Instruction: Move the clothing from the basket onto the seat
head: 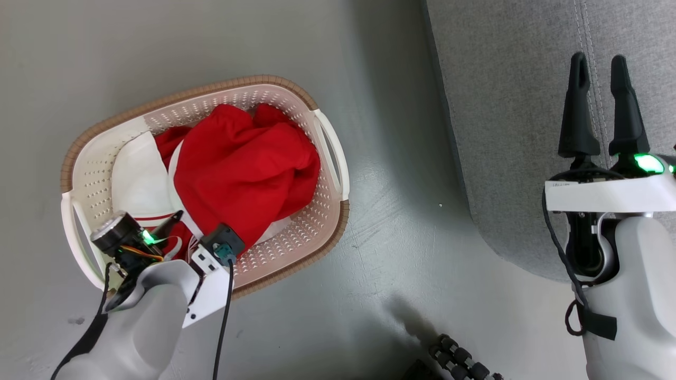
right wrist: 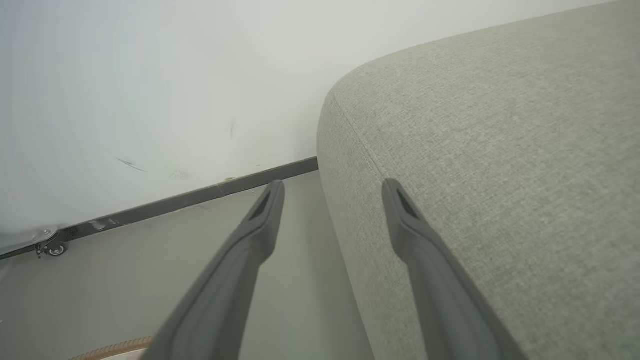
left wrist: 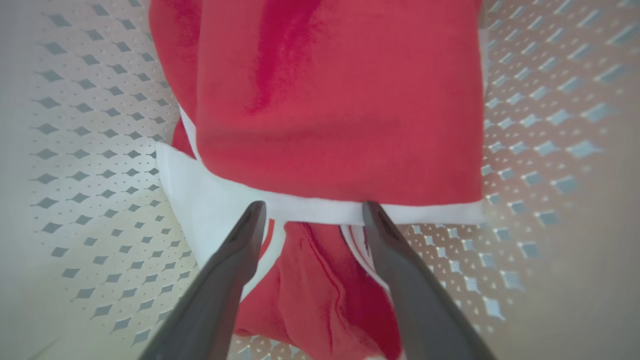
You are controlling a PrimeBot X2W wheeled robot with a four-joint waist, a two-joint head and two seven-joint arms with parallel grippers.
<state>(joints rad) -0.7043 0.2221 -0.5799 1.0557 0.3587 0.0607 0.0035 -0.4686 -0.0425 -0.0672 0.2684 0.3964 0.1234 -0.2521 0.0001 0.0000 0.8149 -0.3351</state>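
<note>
One basket [head: 92, 179] stands on the floor [head: 391, 158] at 9 o'clock in the head view. It holds one heap of red and white clothing [head: 243, 169]; how many garments are in the heap I cannot tell. One seat [head: 517, 132] lies at 2 o'clock. There are two grippers. The left gripper [left wrist: 314, 210] is spread wide at the heap's 7 o'clock end, its tips at a white hem with a red fold between them, gripping nothing. The right gripper [head: 599, 63] is wide and empty over the seat's edge, well apart from the clothing.

1. The clothing [head: 243, 169]: crumpled red fabric with white panels, heaped just ahead of the jaws of the left gripper [left wrist: 314, 206].
2. The basket [head: 92, 179]: cream, perforated, brown-rimmed, enclosing those jaws.
3. The seat [head: 517, 132]: grey woven upholstery beneath the jaws of the right gripper [right wrist: 334, 184].
</note>
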